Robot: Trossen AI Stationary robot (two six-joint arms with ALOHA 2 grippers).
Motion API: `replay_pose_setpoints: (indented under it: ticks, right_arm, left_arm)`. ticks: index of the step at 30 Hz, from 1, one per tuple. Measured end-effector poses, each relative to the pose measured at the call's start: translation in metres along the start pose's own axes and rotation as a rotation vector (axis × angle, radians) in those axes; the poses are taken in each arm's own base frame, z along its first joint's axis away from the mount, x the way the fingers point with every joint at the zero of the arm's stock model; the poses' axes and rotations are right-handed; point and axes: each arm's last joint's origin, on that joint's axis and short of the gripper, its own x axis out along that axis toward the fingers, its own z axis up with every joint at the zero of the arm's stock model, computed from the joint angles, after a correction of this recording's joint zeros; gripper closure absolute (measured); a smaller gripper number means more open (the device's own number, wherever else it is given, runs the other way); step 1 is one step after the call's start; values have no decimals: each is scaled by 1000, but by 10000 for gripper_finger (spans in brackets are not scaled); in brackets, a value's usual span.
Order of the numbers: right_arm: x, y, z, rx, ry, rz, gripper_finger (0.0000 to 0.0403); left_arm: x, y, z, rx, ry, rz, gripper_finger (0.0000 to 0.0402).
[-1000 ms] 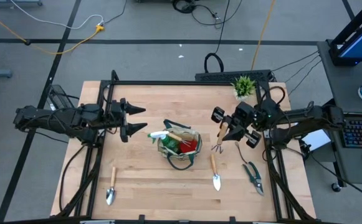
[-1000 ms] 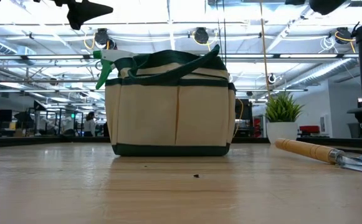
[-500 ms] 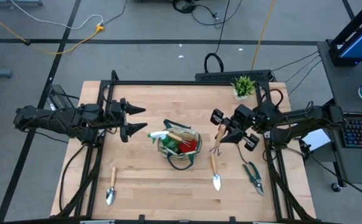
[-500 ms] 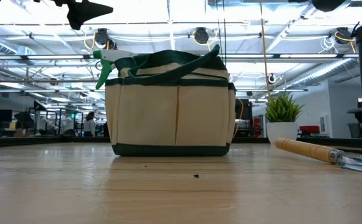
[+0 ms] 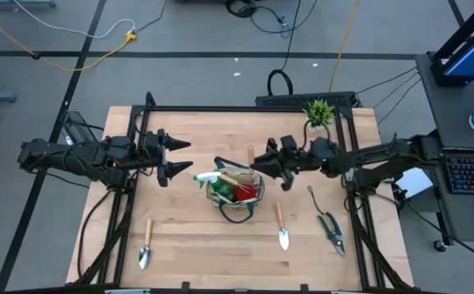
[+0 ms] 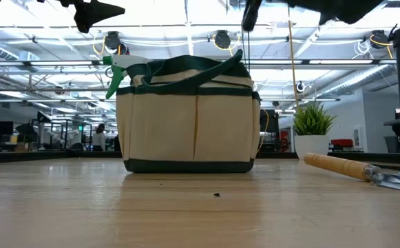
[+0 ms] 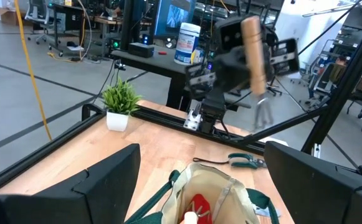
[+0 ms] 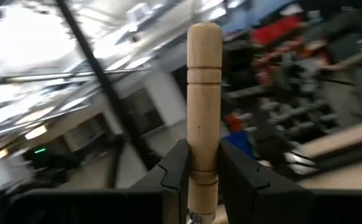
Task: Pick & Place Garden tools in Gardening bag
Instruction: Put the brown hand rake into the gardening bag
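Observation:
The tan gardening bag stands at the table's middle and also shows in the low view. The green spray bottle, the red glove and a wooden-handled tool are inside it. My right gripper is shut on the wooden-handled rake, just right of the bag and above its rim. My left gripper hangs open and empty, left of the bag. One trowel lies right of the bag and another at the near left. The pruning shears lie at the near right. My right gripper pinches the rake's wooden handle between its two fingers, near its metal end. The fingers lie across the handle, and its rounded free end reaches past the fingertips. The arm comes from the table's right. The rake is lifted clear, handle up, tines hanging below.
A small potted plant stands at the far right corner. A black frame runs along the table's edges. Bare wood lies left of the bag and along the near edge between the trowels.
My right gripper has carried the rake lower and toward the table's left, up to the bag's right side. It has turned on the way, so the rake's handle now points up. My left gripper has kept still.

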Motion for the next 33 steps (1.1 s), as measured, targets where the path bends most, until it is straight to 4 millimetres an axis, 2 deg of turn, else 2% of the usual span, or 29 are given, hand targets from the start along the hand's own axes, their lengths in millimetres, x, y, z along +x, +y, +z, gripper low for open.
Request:
replay_pose_setpoints:
  ticks: [12,22,33]
  right_arm:
    - [16,-30,-28,-29,0,-313,350]
    - [59,-30,-44,-137,184,-306,350]
    - [59,-40,-69,-112,344,-331,350]
  left_arm:
    - [0,0,0,0,0,0,52]
    - [0,0,0,5,0,2,52]
    - [0,0,0,3,1,2,52]
